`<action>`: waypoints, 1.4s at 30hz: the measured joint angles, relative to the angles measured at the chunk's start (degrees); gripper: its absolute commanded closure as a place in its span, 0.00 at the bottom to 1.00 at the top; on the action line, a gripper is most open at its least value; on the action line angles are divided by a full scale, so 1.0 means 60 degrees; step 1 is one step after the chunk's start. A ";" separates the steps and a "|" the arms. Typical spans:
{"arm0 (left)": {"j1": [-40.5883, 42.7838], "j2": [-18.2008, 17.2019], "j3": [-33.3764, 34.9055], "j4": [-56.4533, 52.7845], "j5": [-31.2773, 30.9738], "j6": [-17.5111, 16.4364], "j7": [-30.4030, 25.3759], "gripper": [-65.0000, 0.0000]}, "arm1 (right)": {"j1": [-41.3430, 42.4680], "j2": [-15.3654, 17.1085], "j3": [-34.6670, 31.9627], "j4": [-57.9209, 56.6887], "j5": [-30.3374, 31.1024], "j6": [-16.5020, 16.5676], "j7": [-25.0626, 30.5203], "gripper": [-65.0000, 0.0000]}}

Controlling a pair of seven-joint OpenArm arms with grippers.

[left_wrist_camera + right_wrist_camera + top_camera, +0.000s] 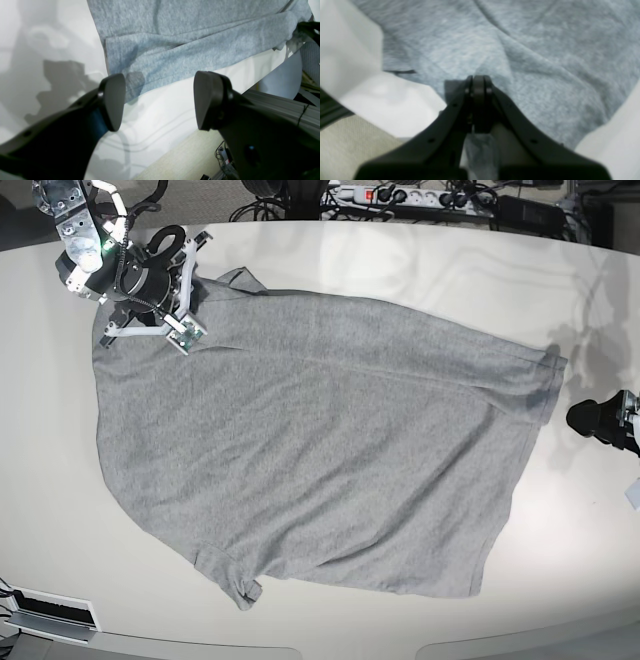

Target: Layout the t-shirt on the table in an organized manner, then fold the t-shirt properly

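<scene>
The t-shirt is spread out plain side up across the middle of the table, mostly flat but still a bit skewed, with soft wrinkles running through the body. One sleeve is seen bunched at the shirt's near bottom edge in the base view, and a small flap is curled up there. The corner of the shirt nearest the base view's right edge ends in a slightly puckered hem.

The right gripper is parked over the shirt's top left corner as the base view has it. Its jaws are pressed fully together in the right wrist view, right at the grey cloth. A scrap of grey fabric can be made out below the fingers, but whether any cloth is actually pinched between the tips can't be told since that view is blurry.

The left gripper is held just off the shirt's right-hand hem, over bare tabletop, not touching the fabric. Its two pads are spread wide apart with nothing between them. A folded-over edge of the shirt is seen just beyond them in the left wrist view, and the table's curved rim and some floor cables show past that.
</scene>
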 measured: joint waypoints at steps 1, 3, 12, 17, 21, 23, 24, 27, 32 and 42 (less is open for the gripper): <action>0.0000 0.0000 0.0000 0.0000 -0.0004 0.0000 0.0000 0.33 | -0.0004 0.0000 0.0000 0.0000 0.0004 0.0073 0.0004 1.00; 0.0000 0.0000 0.0000 0.0000 -0.0004 0.0000 0.0000 0.33 | 0.0004 0.0004 0.0004 0.0000 -0.0007 0.0368 -0.0004 1.00; 0.0000 0.0000 0.0000 0.0000 -0.0004 0.0000 0.0000 0.33 | -0.0011 0.0000 0.0000 -0.0208 0.0029 -0.0051 0.0160 0.41; 0.0000 0.0000 0.0000 0.0000 -0.0004 0.0000 0.0000 0.33 | -0.0040 0.0000 0.0000 -0.0492 -0.0412 -0.0495 0.0262 0.82; 0.0000 0.0000 0.0000 0.0000 -0.0004 0.0004 0.0007 0.33 | 0.0182 0.0000 0.0000 -0.0492 -0.0922 -0.0554 -0.0040 1.00; 0.0000 0.0000 0.0000 0.0000 -0.0004 0.0004 0.0004 0.33 | 0.0350 0.0000 0.0000 -0.0492 -0.1162 -0.0554 -0.0164 1.00; 0.0000 0.0004 0.0000 0.0000 -0.0007 0.0004 0.0000 0.33 | 0.0441 0.0000 0.0000 -0.0488 -0.1177 -0.0554 -0.0321 1.00; 0.0000 0.0000 0.0000 0.0000 -0.0004 0.0004 0.0004 0.33 | 0.0681 0.0000 0.0000 -0.0357 -0.1118 -0.0550 -0.0816 1.00; 0.0000 0.0000 0.0000 0.0000 -0.0007 0.0000 -0.0004 0.33 | 0.1104 0.0000 -0.0007 0.0193 -0.1082 -0.0477 -0.2113 1.00; 0.0000 0.0004 0.0000 0.0000 -0.0007 0.0000 -0.0004 0.33 | 0.1202 0.0270 -0.0007 0.1333 -0.1031 -0.0692 -0.2211 1.00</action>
